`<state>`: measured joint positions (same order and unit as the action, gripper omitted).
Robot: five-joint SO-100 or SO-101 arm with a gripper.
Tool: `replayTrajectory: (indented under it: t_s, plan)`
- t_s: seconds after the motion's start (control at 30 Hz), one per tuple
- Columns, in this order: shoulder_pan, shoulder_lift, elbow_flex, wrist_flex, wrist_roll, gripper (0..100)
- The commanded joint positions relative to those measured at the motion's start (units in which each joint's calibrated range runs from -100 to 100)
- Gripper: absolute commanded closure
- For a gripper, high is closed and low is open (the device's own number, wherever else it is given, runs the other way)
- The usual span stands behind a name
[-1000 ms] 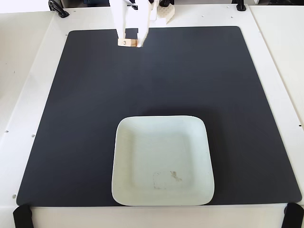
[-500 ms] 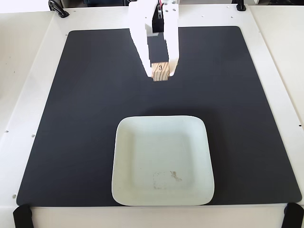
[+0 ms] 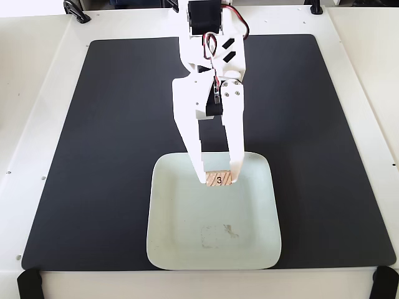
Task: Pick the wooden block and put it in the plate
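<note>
In the fixed view the white arm reaches down from the top of the picture over the black mat. Its gripper (image 3: 218,177) is shut on the wooden block (image 3: 219,179), a pale tan piece whose end face shows a "3". The block hangs between the two white fingers over the far part of the plate (image 3: 168,243), a pale mint rounded-square dish at the mat's near middle. Whether the block touches the plate's surface I cannot tell. A faint rectangular smudge marks the plate's near half.
A black mat (image 3: 93,156) covers most of the white table (image 3: 31,93). Black clamps sit at the near corners (image 3: 28,283) and dark fittings at the far edge. The arm's servo and wires stand above the far half of the mat.
The arm has carried the block from the mat's far edge toward the near side, and the block now hangs over the plate's far part instead of over bare mat.
</note>
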<state>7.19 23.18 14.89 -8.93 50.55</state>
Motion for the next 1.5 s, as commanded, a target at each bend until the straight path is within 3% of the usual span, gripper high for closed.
replayTrajectory:
  t_s: [0.0,0.8,0.9,1.03,1.1,1.47]
  plan:
    - [0.3,-0.4,-3.2,-0.3,-0.1,99]
    - [1.7,-2.5,-2.6,0.0,-0.3,99]
    - [1.5,-3.9,-1.2,-0.1,-2.1,89]
    - [1.8,-4.7,-1.5,-0.8,-5.8,56]
    - [1.8,-4.7,-1.7,-0.8,-5.8,47]
    - [2.2,-4.7,-1.1,-0.8,-2.8,49]
